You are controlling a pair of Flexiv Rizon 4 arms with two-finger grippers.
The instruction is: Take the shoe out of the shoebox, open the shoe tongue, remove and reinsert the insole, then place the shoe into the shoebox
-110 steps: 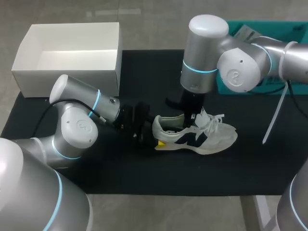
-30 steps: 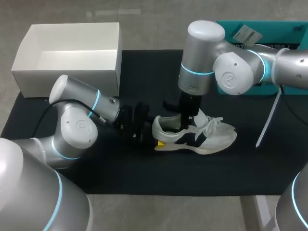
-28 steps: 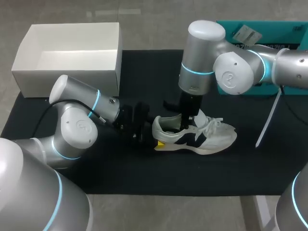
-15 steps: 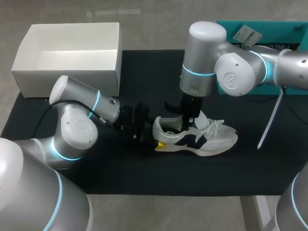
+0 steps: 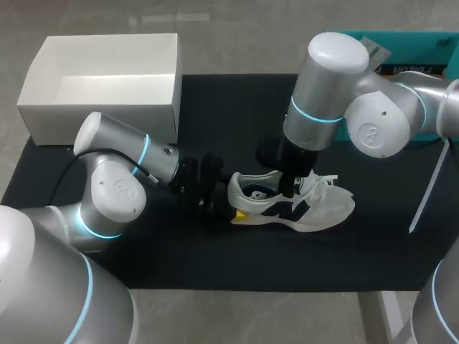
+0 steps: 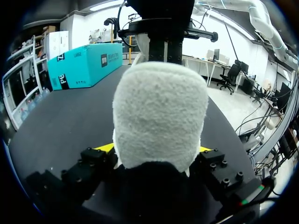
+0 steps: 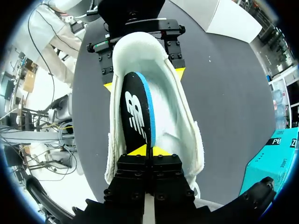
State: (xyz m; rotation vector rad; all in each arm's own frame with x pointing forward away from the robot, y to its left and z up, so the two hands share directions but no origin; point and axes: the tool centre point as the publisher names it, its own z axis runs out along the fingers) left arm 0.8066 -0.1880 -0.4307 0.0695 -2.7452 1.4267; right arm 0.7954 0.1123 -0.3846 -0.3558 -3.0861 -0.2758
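The white sneaker [image 5: 319, 204] with a dark side logo lies on the black mat [image 5: 215, 265], toe toward the right. My left gripper [image 5: 228, 193] is at its heel. In the left wrist view the fuzzy heel [image 6: 159, 112] fills the gap, pressed by both yellow tips of that gripper [image 6: 154, 149]. My right gripper [image 5: 288, 188] reaches down into the shoe's mouth. In the right wrist view this gripper [image 7: 149, 150] is pinched shut on the edge of the black, blue-rimmed insole [image 7: 135, 112], which is tilted inside the shoe [image 7: 180, 116]. The white shoebox [image 5: 100, 122] stands open at the back left.
A teal box [image 5: 437, 46] lies at the back right behind my right arm, and also appears in the left wrist view [image 6: 84, 63]. A thin white strip [image 5: 427, 186] hangs from my right arm over the mat's right side. The mat's front edge runs near the table's front.
My right gripper closed on the insole and the arm moved a little toward the right, tilting the insole. The left arm and the shoe's heel stayed put.
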